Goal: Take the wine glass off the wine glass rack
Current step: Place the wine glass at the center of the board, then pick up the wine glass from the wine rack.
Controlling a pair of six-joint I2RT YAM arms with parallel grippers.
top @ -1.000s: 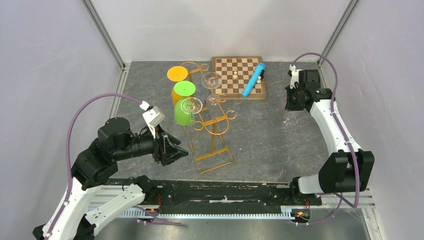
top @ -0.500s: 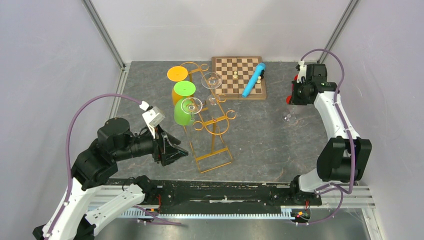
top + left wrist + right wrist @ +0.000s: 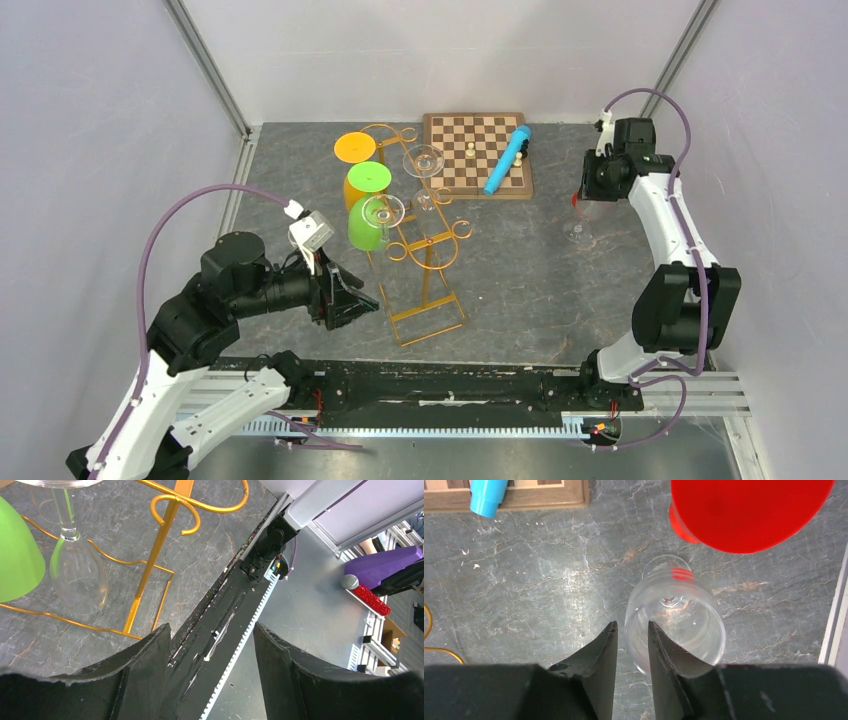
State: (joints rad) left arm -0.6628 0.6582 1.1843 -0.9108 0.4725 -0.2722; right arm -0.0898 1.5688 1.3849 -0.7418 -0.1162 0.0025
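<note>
The gold wire wine glass rack (image 3: pixel 425 255) stands mid-table with orange, green and clear glasses hanging upside down from it. A clear wine glass (image 3: pixel 577 232) stands upright on the table at the right, off the rack. My right gripper (image 3: pixel 585 198) hovers just above it. In the right wrist view its jaws (image 3: pixel 630 627) stand slightly apart beside the glass's rim (image 3: pixel 674 615), holding nothing. My left gripper (image 3: pixel 358 302) is wide open left of the rack's base. Its wrist view (image 3: pixel 210 630) shows a hanging clear glass (image 3: pixel 77 580) and the rack's post (image 3: pixel 160 545).
A wooden chessboard (image 3: pixel 478 155) with a blue tube (image 3: pixel 507 160) lies at the back. A red glass (image 3: pixel 744 510) stands close behind the clear one. A lime glass (image 3: pixel 15 555) hangs beside the left gripper's clear glass. Walls close in on both sides.
My right gripper has shifted a little toward the back of the table, still above the clear glass, which stays standing on the table. The left arm has barely moved.
</note>
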